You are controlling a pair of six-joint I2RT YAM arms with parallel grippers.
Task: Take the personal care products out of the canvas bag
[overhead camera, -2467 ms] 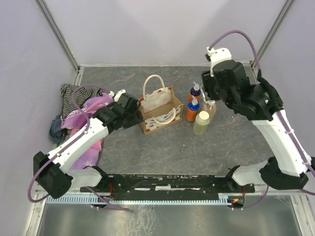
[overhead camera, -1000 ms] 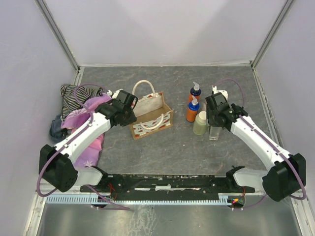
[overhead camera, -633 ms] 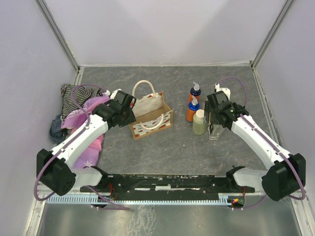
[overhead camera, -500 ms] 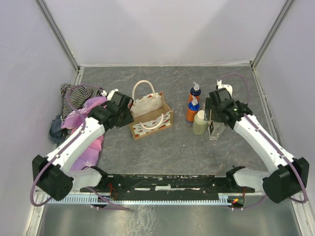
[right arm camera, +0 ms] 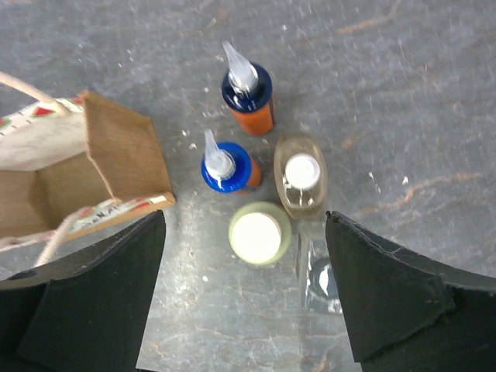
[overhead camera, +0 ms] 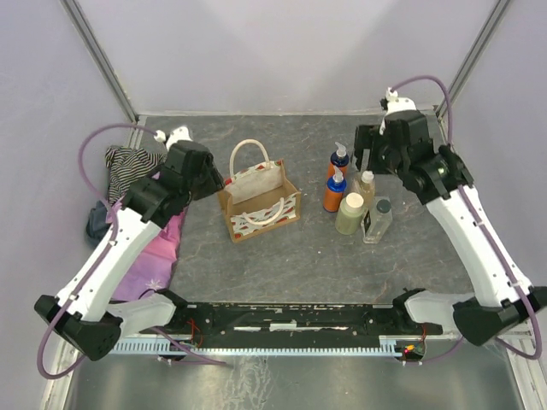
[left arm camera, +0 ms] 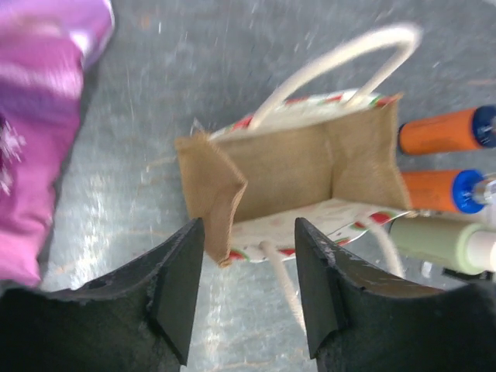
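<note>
The canvas bag (overhead camera: 259,201) stands open on the grey table, and its inside (left arm camera: 294,174) shows nothing in it. To its right stand five bottles: two orange pump bottles (overhead camera: 340,162) (overhead camera: 334,192), a beige one with a white cap (overhead camera: 366,186), a greenish one with a cream cap (overhead camera: 349,213) and a clear one with a dark cap (overhead camera: 377,220). My left gripper (left arm camera: 248,287) hangs open just left of the bag, holding nothing. My right gripper (right arm camera: 244,252) is open high above the bottles (right arm camera: 259,232), touching none.
A striped cloth (overhead camera: 128,158), a pink cloth (overhead camera: 158,248) and a dark cloth (overhead camera: 96,224) lie heaped at the table's left edge. Pale walls close in the back and both sides.
My right gripper opened and rose back from the clear bottle, which stays standing. My left gripper drew up and left, away from the bag's edge.
</note>
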